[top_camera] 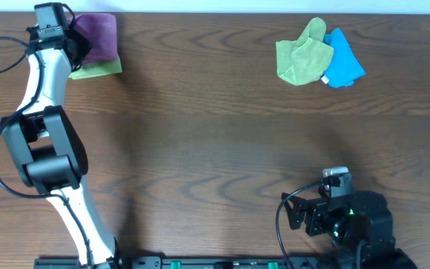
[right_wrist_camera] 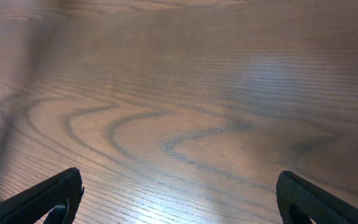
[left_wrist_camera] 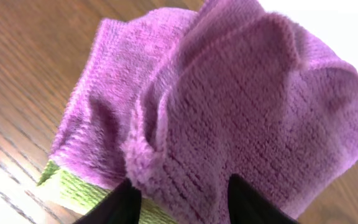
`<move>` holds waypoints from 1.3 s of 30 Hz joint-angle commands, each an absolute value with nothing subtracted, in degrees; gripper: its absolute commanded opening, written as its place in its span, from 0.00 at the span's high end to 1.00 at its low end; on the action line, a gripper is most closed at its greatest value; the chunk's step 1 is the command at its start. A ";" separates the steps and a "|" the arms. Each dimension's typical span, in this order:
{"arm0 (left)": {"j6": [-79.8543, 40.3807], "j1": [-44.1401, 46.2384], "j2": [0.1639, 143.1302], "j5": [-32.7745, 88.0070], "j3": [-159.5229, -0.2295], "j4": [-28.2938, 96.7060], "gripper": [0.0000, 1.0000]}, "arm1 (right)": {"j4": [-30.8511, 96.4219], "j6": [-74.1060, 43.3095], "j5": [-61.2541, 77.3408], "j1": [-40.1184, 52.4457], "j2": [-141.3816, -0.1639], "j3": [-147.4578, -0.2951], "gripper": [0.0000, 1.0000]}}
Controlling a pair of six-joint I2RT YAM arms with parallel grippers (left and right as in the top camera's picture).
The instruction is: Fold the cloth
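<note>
The purple cloth (top_camera: 99, 33) lies bunched at the far left back of the table, on top of a flat lime-green cloth (top_camera: 99, 69). My left gripper (top_camera: 77, 45) is on it. In the left wrist view the cloth (left_wrist_camera: 229, 93) fills the frame and a raised fold sits between the two fingers (left_wrist_camera: 182, 199), which are partly open. Its white tag is hidden. My right gripper (top_camera: 295, 213) is open and empty well above bare wood at the front right, and it also shows in the right wrist view (right_wrist_camera: 179, 199).
A crumpled lime-green cloth (top_camera: 301, 54) and a blue cloth (top_camera: 343, 63) lie together at the back right. The lime-green cloth under the purple one shows at the lower left of the left wrist view (left_wrist_camera: 79, 190). The table's back edge runs just behind the purple cloth.
</note>
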State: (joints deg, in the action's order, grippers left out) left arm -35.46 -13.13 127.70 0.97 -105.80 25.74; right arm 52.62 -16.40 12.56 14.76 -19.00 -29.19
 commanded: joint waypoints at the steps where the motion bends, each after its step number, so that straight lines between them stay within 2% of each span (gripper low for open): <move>1: -34.89 -14.22 125.75 -0.23 -107.04 26.68 0.45 | 52.56 -17.34 12.23 14.17 -18.65 -29.10 0.01; 4: -34.85 -15.00 125.75 -0.25 -107.04 27.97 0.34 | 52.56 -17.34 12.23 14.17 -18.65 -29.10 0.01; 9: -34.85 -16.73 125.47 0.03 -107.04 29.58 0.02 | 52.56 -17.34 12.23 14.17 -18.65 -29.10 0.01; 18: -31.20 -17.34 117.47 0.58 -107.04 30.13 0.05 | 52.56 -17.34 12.23 14.17 -18.65 -29.10 0.01; 23: -31.27 -16.80 113.19 7.79 -107.04 32.71 0.05 | 52.56 -17.34 12.23 14.17 -18.65 -29.10 0.01; 39: -29.45 -5.50 104.47 15.05 -107.04 46.00 0.05 | 52.56 -17.34 12.23 14.17 -18.65 -29.10 0.01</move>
State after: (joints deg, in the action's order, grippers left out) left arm -30.57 -5.96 105.65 12.51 -106.24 44.84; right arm 52.62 -16.40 12.58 14.76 -19.00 -29.19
